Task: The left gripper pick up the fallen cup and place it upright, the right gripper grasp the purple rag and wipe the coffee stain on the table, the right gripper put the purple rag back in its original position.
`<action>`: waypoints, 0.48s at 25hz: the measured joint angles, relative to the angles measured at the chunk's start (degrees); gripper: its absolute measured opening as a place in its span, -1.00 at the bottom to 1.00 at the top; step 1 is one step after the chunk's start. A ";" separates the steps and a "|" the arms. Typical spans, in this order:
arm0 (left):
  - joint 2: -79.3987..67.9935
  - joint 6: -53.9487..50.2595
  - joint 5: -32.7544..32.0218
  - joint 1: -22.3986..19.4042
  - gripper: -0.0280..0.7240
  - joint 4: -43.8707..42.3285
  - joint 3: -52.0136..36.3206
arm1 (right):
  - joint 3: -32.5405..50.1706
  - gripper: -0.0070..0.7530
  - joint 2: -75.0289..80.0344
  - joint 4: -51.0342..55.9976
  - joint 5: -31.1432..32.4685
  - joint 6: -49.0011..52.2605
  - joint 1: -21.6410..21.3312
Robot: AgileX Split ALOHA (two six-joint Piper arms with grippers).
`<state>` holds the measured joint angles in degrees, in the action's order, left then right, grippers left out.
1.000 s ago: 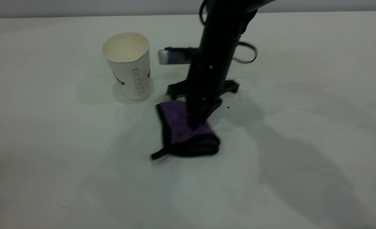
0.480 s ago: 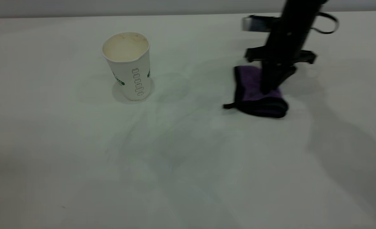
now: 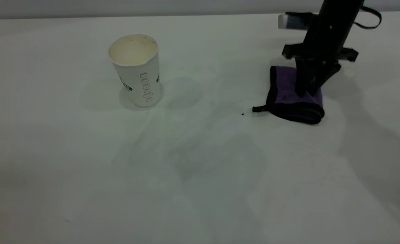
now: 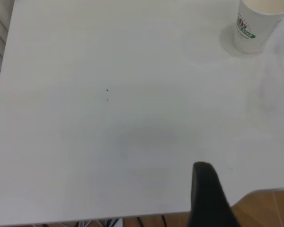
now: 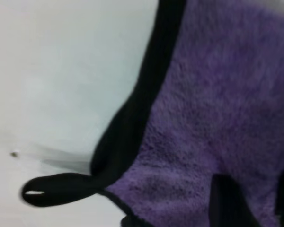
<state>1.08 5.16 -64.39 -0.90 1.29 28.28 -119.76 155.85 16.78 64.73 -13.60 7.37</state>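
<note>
The white ribbed paper cup [image 3: 134,69] stands upright on the white table [image 3: 84,169], left of centre; it also shows in the left wrist view [image 4: 255,23]. My right gripper [image 3: 304,90] points down at the far right, opening on the purple rag [image 3: 293,101], which rests on the table with its black loop toward the cup. In the right wrist view the rag [image 5: 213,104] fills the frame and the right gripper [image 5: 255,203] is letting go of the plush. No coffee stain shows. My left gripper is out of the exterior view; only one black finger [image 4: 206,194] shows, near the table's edge.
A tiny dark speck [image 3: 242,114] lies on the table left of the rag's loop. Faint smudges mark the surface in the middle [image 3: 193,152]. The table's far edge runs just behind the right arm.
My right gripper has dragged the purple rag from beside the cup far to the right and toward the back. The cup has not moved.
</note>
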 joint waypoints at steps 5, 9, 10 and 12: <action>0.00 0.00 0.00 0.00 0.39 0.00 0.00 | -6.37 -0.06 -3.65 2.90 3.54 -0.79 -0.06; 0.00 0.00 0.00 0.00 0.39 0.00 0.00 | -7.29 -0.06 -8.51 3.78 4.19 -0.16 -0.06; 0.00 0.00 0.00 0.00 0.39 0.00 0.00 | -7.29 -0.06 -9.70 3.78 4.32 0.24 -0.06; 0.00 0.00 0.00 0.00 0.39 0.00 0.00 | -7.06 -0.06 -12.25 3.84 4.52 0.85 -0.06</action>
<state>1.08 5.16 -64.39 -0.90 1.29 28.28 -126.82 143.61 20.62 69.25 -12.75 7.30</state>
